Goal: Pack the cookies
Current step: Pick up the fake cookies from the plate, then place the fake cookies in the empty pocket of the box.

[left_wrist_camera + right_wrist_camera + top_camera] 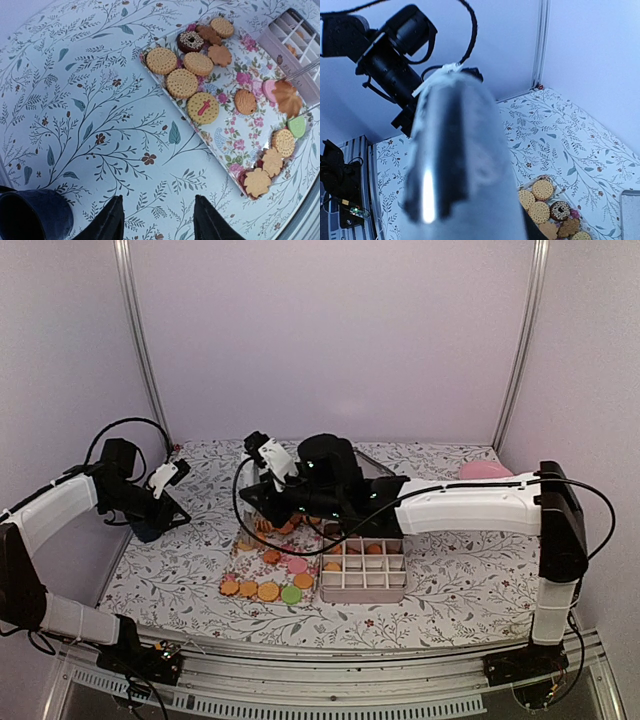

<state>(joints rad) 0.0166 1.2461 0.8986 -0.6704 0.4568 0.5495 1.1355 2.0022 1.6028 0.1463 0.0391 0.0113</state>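
- From above, the black-and-white right arm [450,505] is covering the far end of the flower-printed rectangular tray [247,552]. The right gripper [262,504] is showing too small and dark to tell how its jaws are standing.
- In the right wrist view, a grey-and-white blurred bulk [455,165], perhaps the handle of metal tongs in the right gripper, is blocking most of the small round biscuit-like cookies [542,190].
- In the left wrist view, a dark blue round object [30,217] is running off the bottom-left corner, and the right edge is cutting the pale partitioned box [300,30].

Cookies [182,83] lie flat, scattered.
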